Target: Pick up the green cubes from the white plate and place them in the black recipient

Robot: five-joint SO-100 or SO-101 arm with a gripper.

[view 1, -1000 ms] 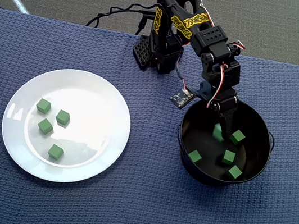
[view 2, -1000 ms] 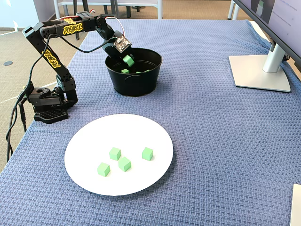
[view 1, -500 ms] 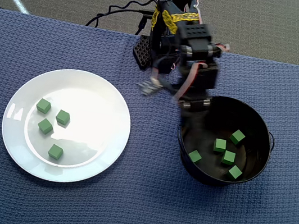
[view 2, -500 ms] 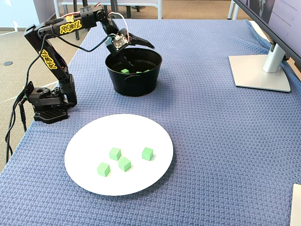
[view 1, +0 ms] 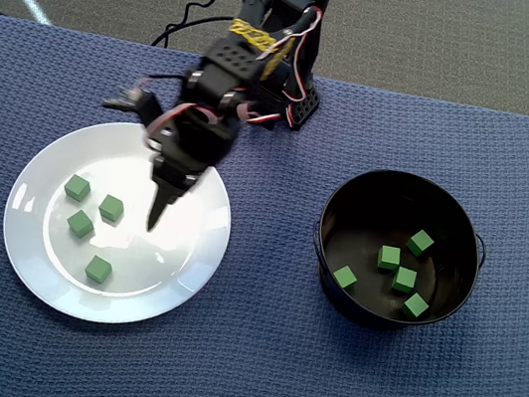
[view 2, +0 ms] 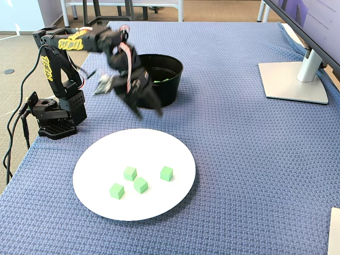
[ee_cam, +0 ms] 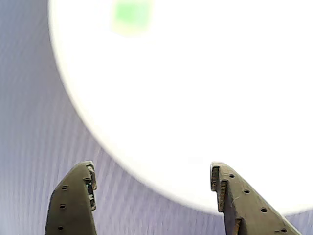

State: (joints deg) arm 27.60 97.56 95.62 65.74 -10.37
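Observation:
The white plate (view 1: 173, 267) (view 2: 159, 149) lies on the left in the overhead view, with several green cubes (view 1: 111, 207) (view 2: 140, 185) on its left half. The black recipient (view 1: 462, 225) (view 2: 166, 94) stands to the right and holds several more green cubes (view 1: 405, 279). My gripper (view 1: 160, 212) (view 2: 149, 113) hangs open and empty above the plate's right part, to the right of the cubes. In the wrist view the gripper (ee_cam: 151, 169) has wide-apart fingers (ee_cam: 83, 178) over the plate (ee_cam: 205, 98) edge, with one blurred green cube (ee_cam: 131, 14) far ahead.
A blue woven cloth (view 1: 249, 357) covers the table. The arm's base (view 1: 285, 101) (view 2: 56, 114) sits at the back edge with cables trailing off. A monitor stand (view 2: 295, 79) occupies the far right in the fixed view.
The gripper let a green cube drop into the black recipient, opened, and the arm swung left from the recipient to above the plate.

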